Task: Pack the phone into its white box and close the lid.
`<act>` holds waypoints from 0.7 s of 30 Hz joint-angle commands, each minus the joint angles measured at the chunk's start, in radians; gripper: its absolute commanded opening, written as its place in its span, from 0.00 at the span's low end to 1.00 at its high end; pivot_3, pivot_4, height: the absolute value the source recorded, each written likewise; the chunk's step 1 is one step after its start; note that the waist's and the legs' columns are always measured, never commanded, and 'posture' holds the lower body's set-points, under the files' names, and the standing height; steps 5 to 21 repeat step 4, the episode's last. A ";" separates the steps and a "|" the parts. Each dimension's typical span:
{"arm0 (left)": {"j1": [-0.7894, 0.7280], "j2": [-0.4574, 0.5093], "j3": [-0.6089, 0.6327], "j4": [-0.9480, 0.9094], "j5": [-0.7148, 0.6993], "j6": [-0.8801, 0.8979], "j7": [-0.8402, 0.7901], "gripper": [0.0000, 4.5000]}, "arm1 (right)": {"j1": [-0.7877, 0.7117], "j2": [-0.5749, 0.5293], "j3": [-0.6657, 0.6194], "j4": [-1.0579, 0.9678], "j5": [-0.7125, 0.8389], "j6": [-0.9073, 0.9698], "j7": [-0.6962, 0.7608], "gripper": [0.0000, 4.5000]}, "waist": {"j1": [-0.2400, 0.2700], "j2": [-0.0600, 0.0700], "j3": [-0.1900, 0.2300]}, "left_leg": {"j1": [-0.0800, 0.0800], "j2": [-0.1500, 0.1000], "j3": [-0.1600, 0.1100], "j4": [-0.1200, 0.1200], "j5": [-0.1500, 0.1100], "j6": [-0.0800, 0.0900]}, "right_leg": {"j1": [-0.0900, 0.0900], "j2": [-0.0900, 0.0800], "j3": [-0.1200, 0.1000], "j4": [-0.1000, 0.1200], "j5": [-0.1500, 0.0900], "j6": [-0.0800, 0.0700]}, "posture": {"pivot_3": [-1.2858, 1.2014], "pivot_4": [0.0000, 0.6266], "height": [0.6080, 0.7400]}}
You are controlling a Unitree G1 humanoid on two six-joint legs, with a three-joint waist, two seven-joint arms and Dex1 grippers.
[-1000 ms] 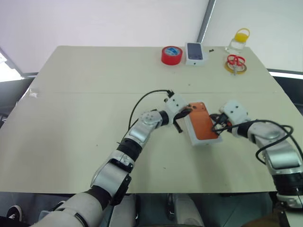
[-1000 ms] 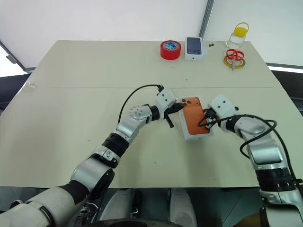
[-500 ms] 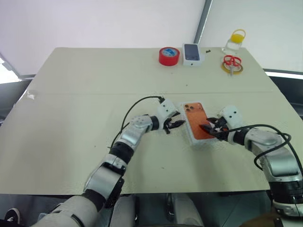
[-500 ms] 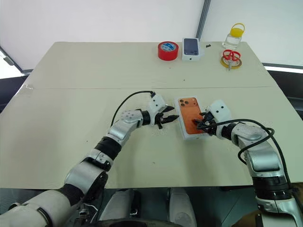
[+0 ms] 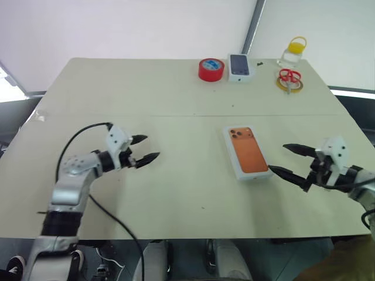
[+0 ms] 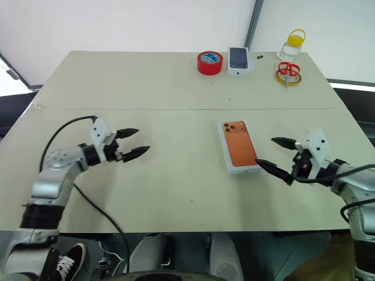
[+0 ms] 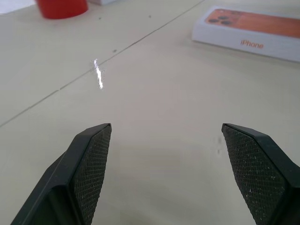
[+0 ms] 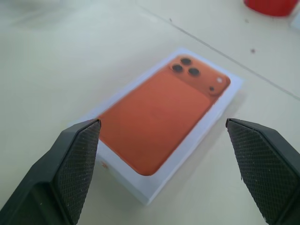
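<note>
Right wrist view showed my right gripper with its textured pads spread wide and nothing between them, framing the closed white box from just short of its near end. My left gripper was likewise splayed open and empty, hanging over bare table well out to the left of the box.

That was the change: a second earlier both grippers had been shut and pressed in against the box from either side, and now they had let go and drawn away, the left one a long way, the right gripper only a little, ending just beside the box's near right corner. I judged from this that the lid had been seated and the closing step was finished, with the arms clearing off.

The lid sat square on the box, its printed orange phone facing up inside the white border, three-lens cluster at the far end. I saw no gap or raised corner along the visible edges, and the side carrying the brand lettering looked flush. The phone itself was not visible; I took it to be inside.

Far beyond the box, along the table's back edge, stood a red tape roll, a smaller phone box, scissors and a yellow-capped bottle.
</note>
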 commanded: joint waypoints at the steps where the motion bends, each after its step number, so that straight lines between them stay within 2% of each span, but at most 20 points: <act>1: 0.050 0.023 0.035 -0.094 -0.039 0.010 0.006 0.88 | -0.009 -0.034 -0.067 0.084 0.037 -0.063 0.065 0.99 | 0.000 0.000 0.000 | 0.000 0.000 0.000 0.000 0.000 0.000 | 0.000 0.000 0.000 0.000 0.000 0.000 | 0.52 0.24 0.99; 4: 0.103 0.048 0.062 -0.129 -0.072 0.017 -0.013 0.88 | -0.032 -0.059 -0.071 0.190 0.021 -0.117 0.100 0.99 | -0.001 0.000 0.000 | 0.000 0.000 0.001 0.000 0.000 0.000 | 0.000 -0.001 0.000 0.000 0.000 0.000 | 0.52 0.24 0.99; 21: 0.103 0.048 0.062 -0.129 -0.072 0.017 -0.013 0.88 | -0.032 -0.059 -0.071 0.190 0.021 -0.117 0.100 0.99 | -0.001 0.000 0.000 | 0.000 0.000 0.001 0.000 0.000 0.000 | 0.000 -0.001 0.000 0.000 0.000 0.000 | 0.52 0.24 0.99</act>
